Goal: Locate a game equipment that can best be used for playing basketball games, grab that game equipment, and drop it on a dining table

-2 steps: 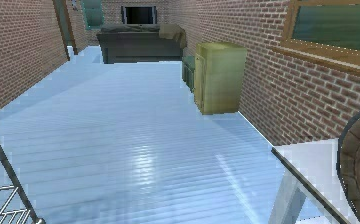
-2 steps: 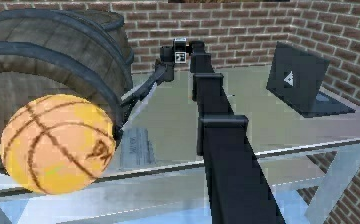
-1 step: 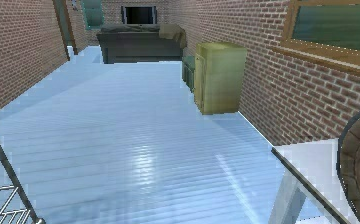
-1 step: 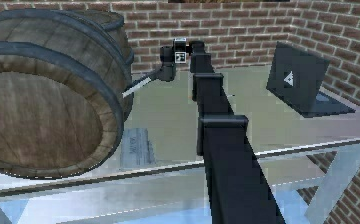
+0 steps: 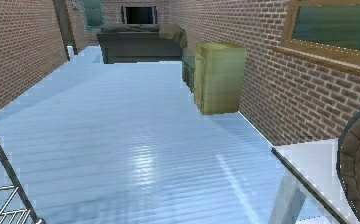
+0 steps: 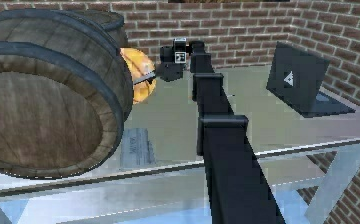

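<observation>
The basketball [image 6: 138, 80] lies just beside the claw [image 6: 160, 68], partly behind the barrel [image 6: 48, 95].

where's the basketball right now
In the arm side view's upper left, the orange basketball peeks out from behind the wooden barrel's right edge, toward the table's far side.

Red brick walls [image 5: 23, 55] line a long room with a pale blue, glossy plank floor [image 5: 128, 120]. At the far end stands a dark sofa [image 5: 138, 45], a television [image 5: 140, 14] behind it. An olive cabinet [image 5: 220, 75] sits against the right wall, and nearer on that wall is a wood-framed window [image 5: 333, 28]
</observation>
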Motion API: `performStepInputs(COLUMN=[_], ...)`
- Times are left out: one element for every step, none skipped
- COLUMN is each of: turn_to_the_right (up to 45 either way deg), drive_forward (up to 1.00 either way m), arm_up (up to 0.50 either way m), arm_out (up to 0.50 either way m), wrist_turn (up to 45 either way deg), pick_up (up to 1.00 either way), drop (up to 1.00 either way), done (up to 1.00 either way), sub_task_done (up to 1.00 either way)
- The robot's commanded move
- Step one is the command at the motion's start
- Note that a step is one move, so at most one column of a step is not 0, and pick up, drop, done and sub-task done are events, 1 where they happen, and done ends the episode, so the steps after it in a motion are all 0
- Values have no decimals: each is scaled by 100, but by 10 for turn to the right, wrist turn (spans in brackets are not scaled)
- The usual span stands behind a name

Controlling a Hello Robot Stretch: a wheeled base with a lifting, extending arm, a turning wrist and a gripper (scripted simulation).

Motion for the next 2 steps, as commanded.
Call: performStepInputs(turn_to_the_right=[0, 0], drive_forward=[0, 0], arm_up=[0, -18], arm_out=[0, 0], wrist_turn=[450, 0], pick_up=[0, 0], drop=[0, 0], done=[0, 0], sub_task_done=[0, 0])
